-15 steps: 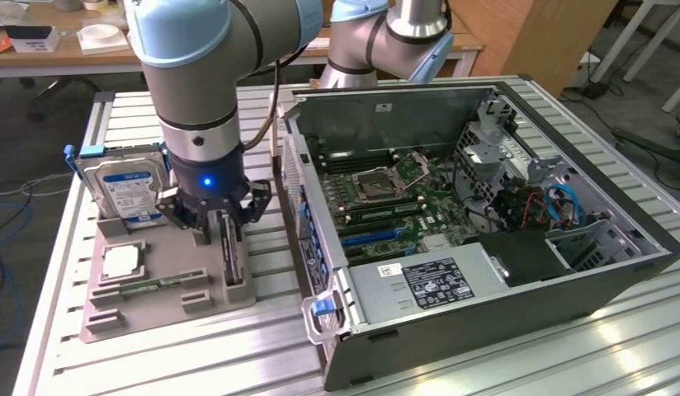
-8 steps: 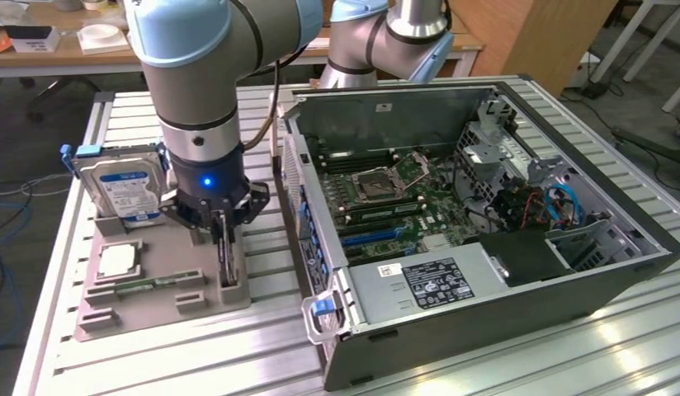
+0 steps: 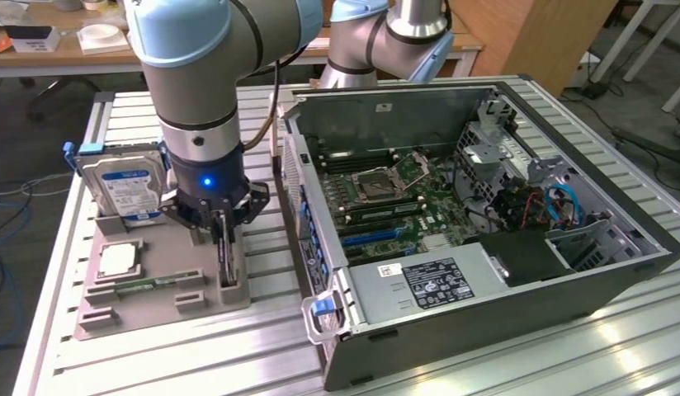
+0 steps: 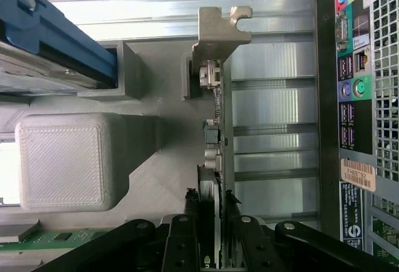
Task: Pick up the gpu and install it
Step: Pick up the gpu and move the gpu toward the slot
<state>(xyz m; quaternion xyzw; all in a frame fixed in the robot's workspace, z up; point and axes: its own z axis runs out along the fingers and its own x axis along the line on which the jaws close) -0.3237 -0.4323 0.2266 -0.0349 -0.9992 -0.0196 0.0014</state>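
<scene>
Two fingers [image 4: 192, 222] of the claw [image 4: 212, 197] pinch the gpu [image 4: 219, 106] upright in its gray holder [image 3: 153, 301]; hard drive [image 3: 125, 186] label's unreadable.

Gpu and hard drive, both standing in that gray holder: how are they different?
The gpu is a thin dark card; the hard drive is a thick silver box with a blue-white label. The gripper clamps the gpu; the hard drive stands untouched. Both stand on edge in the gray holder.
</scene>
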